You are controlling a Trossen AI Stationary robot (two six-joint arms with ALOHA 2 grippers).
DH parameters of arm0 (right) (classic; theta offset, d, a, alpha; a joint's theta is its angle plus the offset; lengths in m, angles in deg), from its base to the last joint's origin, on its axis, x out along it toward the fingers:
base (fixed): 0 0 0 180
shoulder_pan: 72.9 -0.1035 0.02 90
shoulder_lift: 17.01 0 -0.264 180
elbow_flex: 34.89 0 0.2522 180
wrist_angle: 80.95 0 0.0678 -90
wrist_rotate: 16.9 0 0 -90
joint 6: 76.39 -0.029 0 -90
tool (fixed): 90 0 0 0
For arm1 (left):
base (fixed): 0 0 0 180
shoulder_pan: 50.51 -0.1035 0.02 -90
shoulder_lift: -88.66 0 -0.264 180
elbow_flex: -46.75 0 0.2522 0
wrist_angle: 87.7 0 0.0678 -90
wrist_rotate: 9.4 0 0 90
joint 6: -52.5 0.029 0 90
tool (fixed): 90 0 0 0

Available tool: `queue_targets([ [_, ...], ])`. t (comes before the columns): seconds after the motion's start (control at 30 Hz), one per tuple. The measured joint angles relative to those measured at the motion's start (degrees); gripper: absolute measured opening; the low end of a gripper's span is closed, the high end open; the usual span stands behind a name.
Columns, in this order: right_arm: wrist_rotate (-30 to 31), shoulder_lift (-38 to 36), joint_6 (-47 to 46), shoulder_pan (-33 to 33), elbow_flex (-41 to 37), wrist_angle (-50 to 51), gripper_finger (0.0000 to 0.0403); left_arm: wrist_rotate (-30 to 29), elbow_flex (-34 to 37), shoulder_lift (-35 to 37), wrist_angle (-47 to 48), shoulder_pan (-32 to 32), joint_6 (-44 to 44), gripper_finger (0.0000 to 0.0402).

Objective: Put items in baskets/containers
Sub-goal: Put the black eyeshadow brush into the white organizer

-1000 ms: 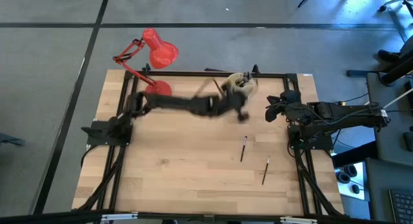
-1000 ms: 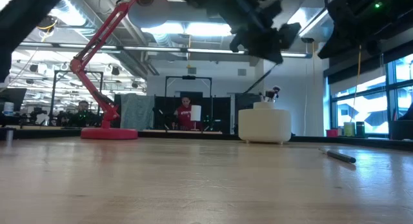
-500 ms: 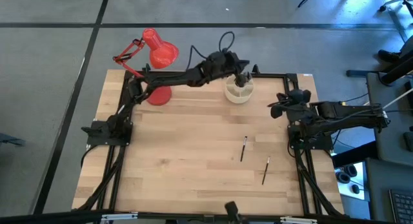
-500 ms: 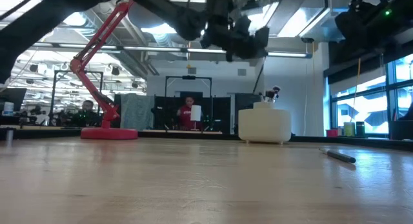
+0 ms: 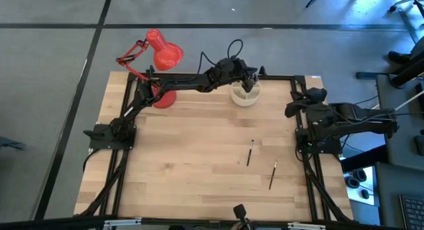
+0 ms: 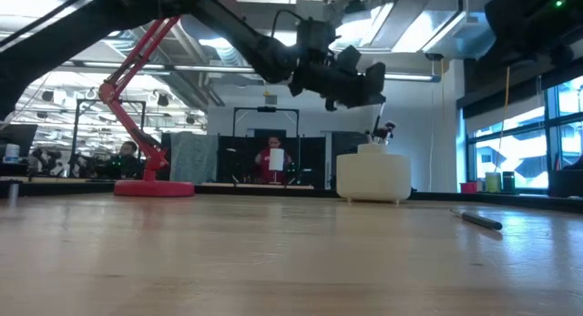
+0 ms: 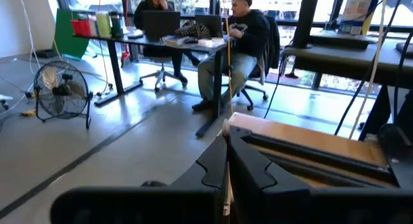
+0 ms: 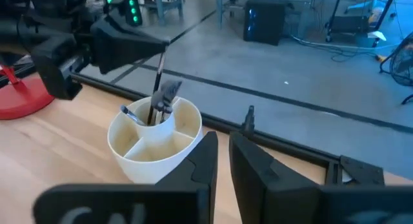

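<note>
- The cream-white organiser (image 5: 245, 93) stands at the far edge of the wooden surface (image 5: 185, 164), right of the middle, with the red desk lamp (image 5: 158, 54) at the far left corner.
- The left gripper (image 5: 250, 77) reaches across from the left side and hangs just above the organiser's far rim. In the right wrist view a thin brush (image 8: 159, 82) runs down from its jaws into the cup, so it appears closed on that brush, with the tip already inside and the handle not yet let go.
- The left wrist view agrees: the two jaws sit nearly together around a slim pale shaft (image 7: 227, 140).
- At least one or two other brushes (image 8: 132, 113) stand or lean in the organiser's compartments; the exact count cannot be made out.
- Two brushes lie loose on the surface, well apart from the organiser: one (image 5: 250, 152) near the middle right, the other (image 5: 272, 175) nearer the front and slightly further right. The low view shows one of them (image 6: 480, 221) flat on the wood at the right.
- The right gripper (image 5: 296, 107) waits at the right edge of the surface, near the organiser. In its own wrist view the jaws (image 8: 219, 161) stand a little apart and hold nothing.
- Judged from this, the task is well along but unfinished: the held brush wants releasing, and the two loose ones remain to be picked up and put in.
</note>
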State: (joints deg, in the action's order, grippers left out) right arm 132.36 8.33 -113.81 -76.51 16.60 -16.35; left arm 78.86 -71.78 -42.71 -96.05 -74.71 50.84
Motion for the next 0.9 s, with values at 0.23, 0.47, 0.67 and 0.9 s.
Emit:
queue_targets([
  [0.23, 0.79, -2.54, 0.48, 0.02, 0.0, 0.02, 0.0042, -0.25, 0.0, 0.02, 4.26, 0.58, -0.1, 0.0037],
  [0.47, -0.5, -2.75, 0.13, 0.02, 0.0, 0.0, 0.0042, -0.36, 0.0, 0.76, 10.57, 2.35, -0.51, 0.0093],
  [0.67, -0.52, -2.75, -0.97, 0.02, 0.0, -0.07, 0.0042, -1.36, -0.07, 4.1, 14.25, 7.99, 7.72, 0.0134],
  [0.9, -0.55, -2.72, -1.09, 0.02, 0.0, -1.25, 0.0042, -12.85, -0.17, 5.48, 21.86, 17.14, 8.12, 0.0165],
])
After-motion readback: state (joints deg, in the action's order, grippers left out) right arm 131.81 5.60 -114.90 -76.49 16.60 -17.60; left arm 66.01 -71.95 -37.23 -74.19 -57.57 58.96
